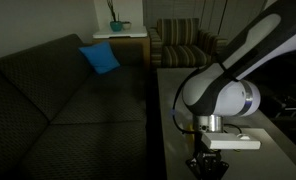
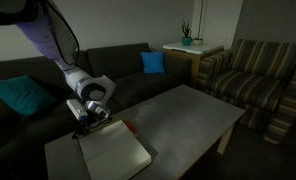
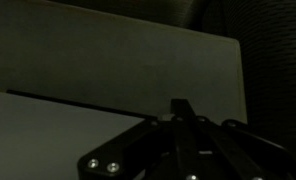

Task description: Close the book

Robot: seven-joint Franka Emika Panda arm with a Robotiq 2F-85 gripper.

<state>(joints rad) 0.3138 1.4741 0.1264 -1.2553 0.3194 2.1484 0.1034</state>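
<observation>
The flat white book is laid on the worktop (image 2: 188, 112), at the corner nearest the sofa (image 2: 118, 65) — a bit of red is seen at its edge facing the middle of the table. The tool (image 2: 83, 124) is held low at the sofa side of the book. In the wrist view its fingertips are seen drawn together — whether anything is pinched cannot be told.

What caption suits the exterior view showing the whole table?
Robot arm's tool at the edge of the flat white book on a grey rectangular table, dark sofa behind.
</observation>
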